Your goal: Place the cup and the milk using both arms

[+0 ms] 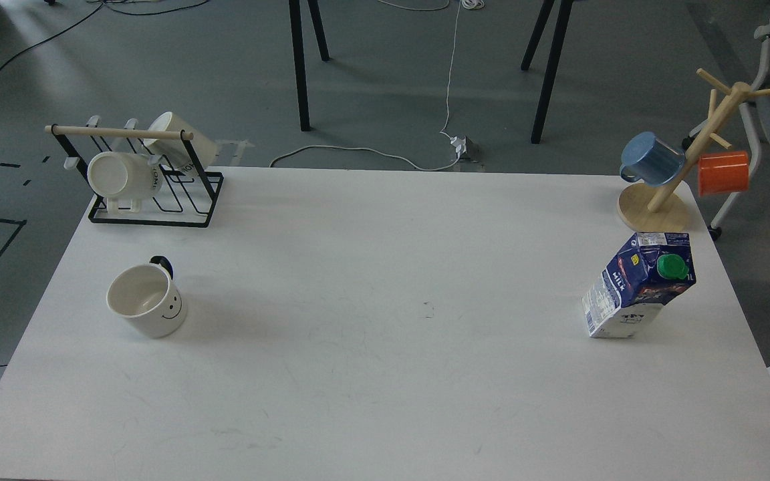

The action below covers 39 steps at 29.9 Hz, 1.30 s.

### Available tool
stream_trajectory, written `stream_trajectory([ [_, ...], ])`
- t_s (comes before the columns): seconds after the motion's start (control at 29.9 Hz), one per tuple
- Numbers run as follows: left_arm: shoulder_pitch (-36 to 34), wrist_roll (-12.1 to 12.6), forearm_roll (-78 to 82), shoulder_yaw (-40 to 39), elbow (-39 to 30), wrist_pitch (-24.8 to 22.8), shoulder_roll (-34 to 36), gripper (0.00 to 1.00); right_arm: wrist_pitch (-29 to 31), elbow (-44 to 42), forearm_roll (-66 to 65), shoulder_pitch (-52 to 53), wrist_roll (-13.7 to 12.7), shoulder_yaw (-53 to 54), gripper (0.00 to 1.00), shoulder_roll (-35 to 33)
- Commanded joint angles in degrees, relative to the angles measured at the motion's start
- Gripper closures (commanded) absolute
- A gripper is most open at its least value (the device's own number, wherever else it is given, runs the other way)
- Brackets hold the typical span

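The cup point(146, 300) is a cream-white mug with a black smiley face and a small black handle. It stands upright on the left side of the white table point(385, 374), its handle pointing away from me. The milk point(639, 284) is a dark blue and white gable-top carton with a green screw cap. It stands upright on the right side of the table. Neither of my arms nor either gripper shows in the head view.
A black wire rack point(151, 180) with two white lettered mugs sits at the table's back left corner. A wooden mug tree point(679, 174) with a blue mug point(652, 158) and an orange mug point(724, 172) stands at the back right, just behind the milk.
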Motion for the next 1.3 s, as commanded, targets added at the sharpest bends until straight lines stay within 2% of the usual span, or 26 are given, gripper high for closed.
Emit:
stream_trajectory([
  [0.0, 0.19, 0.13, -5.46, 0.62, 4.53, 0.00, -0.38, 0.00, 0.00, 2.82, -0.52, -0.56, -0.10, -0.05, 0.01, -0.25],
  [0.17, 0.46, -0.04, -6.35, 0.97, 4.63, 0.00, -0.30, 0.00, 0.00, 5.82, -2.72, -0.83, -0.10, -0.14, 0.01, -0.60],
  [0.47, 1.42, -0.75, -6.09, 2.29, 4.89, 0.00, -0.21, 0.00, 0.00, 6.17, -2.90, -0.83, -0.10, -0.41, 0.01, -0.60],
  [0.73, 2.04, -0.75, -6.00, 2.38, 4.98, 0.00, -0.39, 0.00, 0.00, 13.64, -6.15, -1.97, -0.28, -0.49, 0.01, -2.53],
  [1.27, 3.18, -0.75, -5.74, 3.08, 4.36, 0.00, -2.32, 0.00, 0.00, 14.61, -6.68, -3.38, -0.19, -1.64, 0.01, -2.62],
])
